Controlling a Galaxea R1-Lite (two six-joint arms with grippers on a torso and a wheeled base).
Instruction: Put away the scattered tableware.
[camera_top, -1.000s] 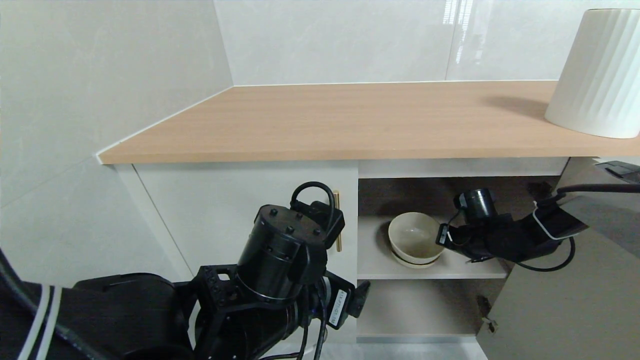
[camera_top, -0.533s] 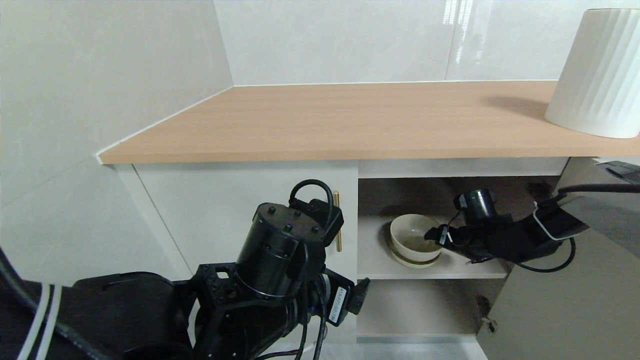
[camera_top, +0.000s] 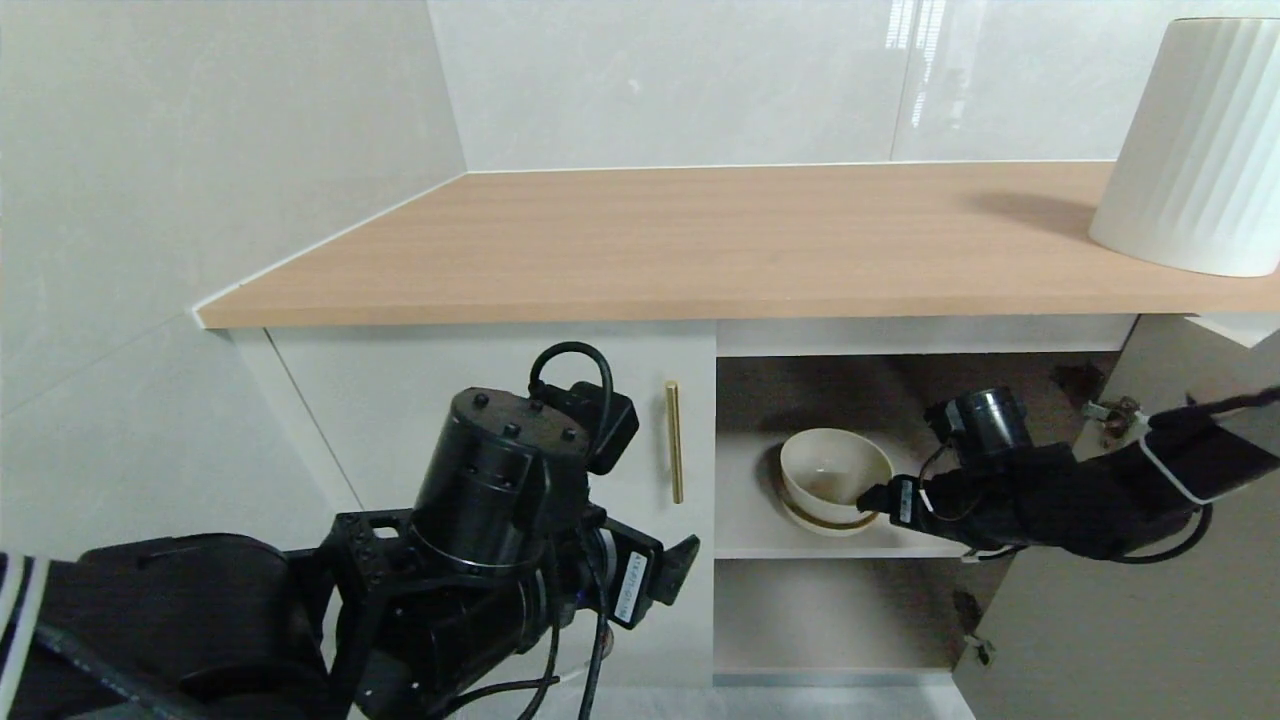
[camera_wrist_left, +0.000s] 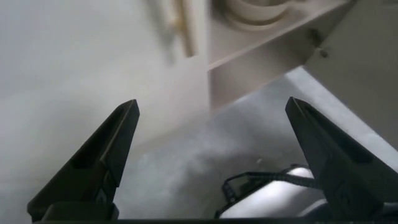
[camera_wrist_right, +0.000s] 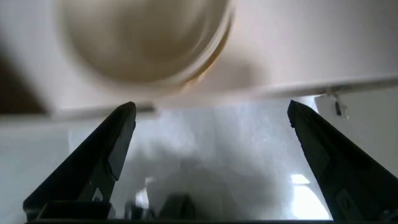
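A cream bowl (camera_top: 836, 478) stands upright on the upper shelf (camera_top: 750, 530) of the open cabinet, on top of a gold-rimmed dish (camera_top: 822, 522). My right gripper (camera_top: 868, 497) is at the shelf's front edge, just right of the bowl, open and holding nothing. In the right wrist view the bowl (camera_wrist_right: 146, 40) lies beyond the spread fingers (camera_wrist_right: 124, 127) of the right gripper (camera_wrist_right: 211, 115). My left gripper (camera_wrist_left: 211, 118) hangs open and empty low before the closed left door, with the bowl (camera_wrist_left: 258, 7) far off.
The closed left door has a gold bar handle (camera_top: 674, 440). The right door (camera_top: 1130, 600) stands swung open beside my right arm. A white ribbed container (camera_top: 1195, 150) sits on the wooden countertop (camera_top: 700, 240). The lower shelf (camera_top: 830, 620) is bare.
The bowl, tilted in my right gripper a second ago, now rests flat on the dish. The right gripper let go and drew back. The left arm shifted left.
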